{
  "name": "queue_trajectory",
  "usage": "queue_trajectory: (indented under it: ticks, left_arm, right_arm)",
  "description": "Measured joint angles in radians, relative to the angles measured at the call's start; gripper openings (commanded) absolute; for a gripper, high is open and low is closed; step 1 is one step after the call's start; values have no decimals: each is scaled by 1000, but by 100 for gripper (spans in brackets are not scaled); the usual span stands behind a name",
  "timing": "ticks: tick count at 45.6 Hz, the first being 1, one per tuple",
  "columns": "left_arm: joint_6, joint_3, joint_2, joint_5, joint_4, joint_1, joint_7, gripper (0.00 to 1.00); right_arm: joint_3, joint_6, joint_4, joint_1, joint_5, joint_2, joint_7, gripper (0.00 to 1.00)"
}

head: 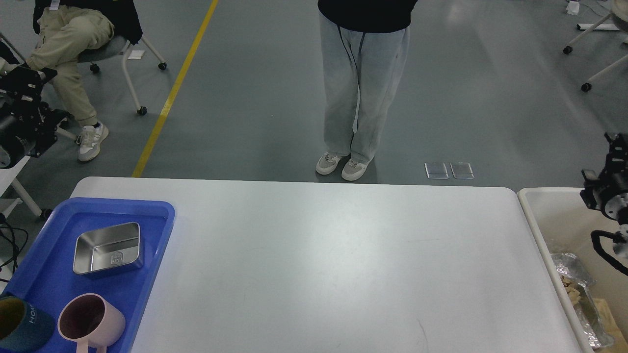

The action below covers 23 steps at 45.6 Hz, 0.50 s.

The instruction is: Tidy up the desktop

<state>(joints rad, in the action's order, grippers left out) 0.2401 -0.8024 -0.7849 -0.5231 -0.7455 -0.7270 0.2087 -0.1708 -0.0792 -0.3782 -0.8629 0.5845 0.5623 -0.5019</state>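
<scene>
Both pincers sit off the tabletop (324, 255): left pincer (30, 90) far-left, right pincer (608, 171) over the bin (532, 215); probably empty, grip state unreadable.

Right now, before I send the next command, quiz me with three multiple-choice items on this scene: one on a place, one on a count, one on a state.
1. Where does the blue tray sit on the desktop?
A. near-left corner
B. far-right corner
C. centre

2. How many cups stand in the tray?
A. none
B. two
C. four

3. How does the metal tin lie?
A. lidded
B. upside down
C. open side up, empty

Answers:
1 A: the tray overhangs the desktop's left edge, near the robot.
2 B: a pink mug and a dark teal cup stand at the tray's near end.
3 C: the tin's bare shiny floor shows.
</scene>
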Motion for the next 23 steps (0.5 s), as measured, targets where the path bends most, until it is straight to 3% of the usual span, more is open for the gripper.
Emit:
queue_trajectory:
  ticks: [6, 23]
  left_arm:
    - [-1, -40, 5, 4, 30, 0, 0, 95]
    - [14, -165, 146, 451, 78, 33, 0, 96]
  right_arm:
    - [199, 0, -3, -27, -2, -77, 41, 100]
    - [651, 0, 10, -100, -8, -320, 272, 100]
